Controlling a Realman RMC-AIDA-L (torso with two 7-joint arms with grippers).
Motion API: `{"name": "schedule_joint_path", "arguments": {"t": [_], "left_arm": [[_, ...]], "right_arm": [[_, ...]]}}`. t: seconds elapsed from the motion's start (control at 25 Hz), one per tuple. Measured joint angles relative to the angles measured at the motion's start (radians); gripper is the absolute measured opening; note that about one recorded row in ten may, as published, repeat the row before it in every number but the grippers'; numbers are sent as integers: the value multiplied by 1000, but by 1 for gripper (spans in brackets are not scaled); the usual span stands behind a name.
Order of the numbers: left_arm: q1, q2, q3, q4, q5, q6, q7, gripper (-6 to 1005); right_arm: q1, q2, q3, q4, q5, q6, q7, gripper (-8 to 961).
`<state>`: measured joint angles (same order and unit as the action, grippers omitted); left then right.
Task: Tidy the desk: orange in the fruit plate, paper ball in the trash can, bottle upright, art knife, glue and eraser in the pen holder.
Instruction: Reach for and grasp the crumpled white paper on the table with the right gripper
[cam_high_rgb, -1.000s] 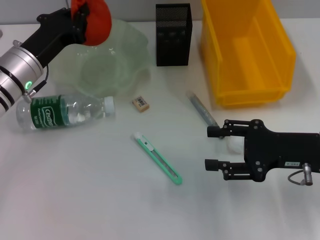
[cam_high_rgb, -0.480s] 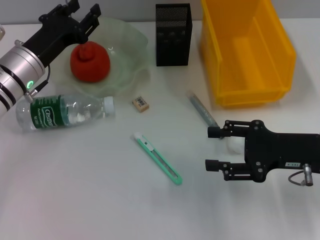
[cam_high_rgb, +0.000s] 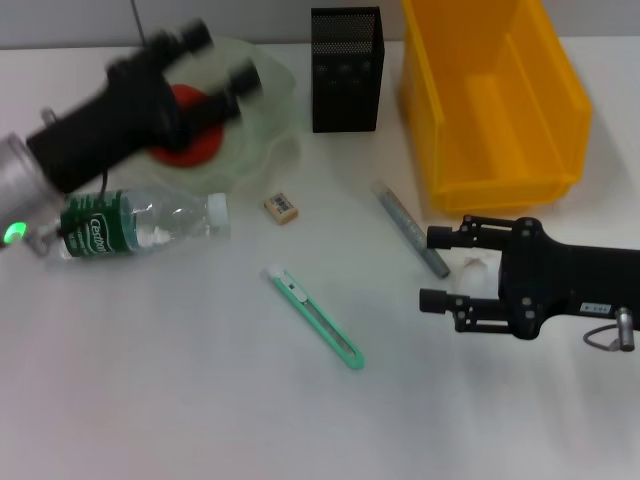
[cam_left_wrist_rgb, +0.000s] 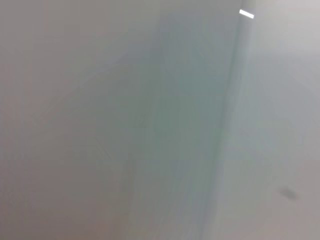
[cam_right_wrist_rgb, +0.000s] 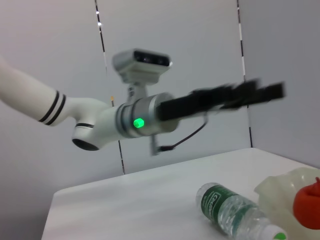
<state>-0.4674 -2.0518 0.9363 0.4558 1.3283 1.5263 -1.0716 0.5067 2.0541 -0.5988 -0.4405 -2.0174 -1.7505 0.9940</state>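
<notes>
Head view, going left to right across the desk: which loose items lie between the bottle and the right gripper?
bottle → eraser → art knife → glue → right gripper, with the paper ball partly hidden between its fingers.

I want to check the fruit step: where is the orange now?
In the head view the orange lies in the green fruit plate at the far left of the desk, partly hidden behind the left gripper, just beyond the lying bottle.
</notes>
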Motion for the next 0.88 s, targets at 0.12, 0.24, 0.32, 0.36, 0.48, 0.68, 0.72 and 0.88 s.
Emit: {"name": "schedule_joint_path", "arguments": {"t": [0.12, 0.24, 0.32, 0.36, 0.48, 0.68, 0.72, 0.88], "left_arm": [[25, 11, 23, 38, 62, 34, -43, 855], [38, 34, 25, 44, 152, 78, -75, 858], [45, 45, 24, 40, 207, 111, -75, 859], [52, 50, 21, 40, 241, 130, -71, 859], [66, 54, 19, 46, 299, 153, -62, 858], [74, 52, 18, 40, 345, 169, -32, 857], [75, 52, 19, 40, 345, 168, -30, 857], [76, 49, 24, 42, 351, 168, -28, 856]], "right_arm": [[1, -4, 0, -3, 8, -3, 16, 713], [7, -18, 1, -8, 14, -11, 62, 713], [18, -28, 1, -18, 14, -25, 101, 713], [23, -31, 0, -26, 14, -32, 121, 713], [44, -36, -7, -77, 14, -56, 206, 713], [75, -38, -48, -208, 4, -97, 385, 714], [80, -40, -70, -246, 1, -104, 437, 714], [101, -48, -152, -410, -66, -119, 626, 714]]}}
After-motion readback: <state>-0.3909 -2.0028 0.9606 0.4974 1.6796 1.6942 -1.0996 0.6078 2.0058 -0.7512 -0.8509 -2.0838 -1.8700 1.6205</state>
